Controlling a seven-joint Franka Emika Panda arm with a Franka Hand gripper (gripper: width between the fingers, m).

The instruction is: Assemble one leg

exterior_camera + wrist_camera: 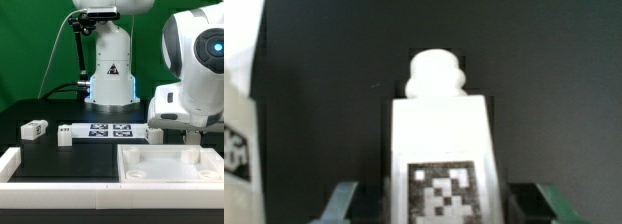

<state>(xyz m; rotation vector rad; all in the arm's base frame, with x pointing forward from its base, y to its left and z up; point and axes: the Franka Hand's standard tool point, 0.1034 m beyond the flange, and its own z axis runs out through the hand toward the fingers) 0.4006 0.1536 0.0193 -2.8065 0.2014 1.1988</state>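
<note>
Your pincer (441, 207) was clamped on the leg (441, 125) (tag facing the wrist camera), over the table (331, 60).

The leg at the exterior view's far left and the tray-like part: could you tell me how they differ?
The leg is a small stubby block; the tray-like part is far larger, flat and square, with a raised rim. The leg shows a black-and-white tag; the tray-like part shows none. Both are white and lie on the black table.
</note>
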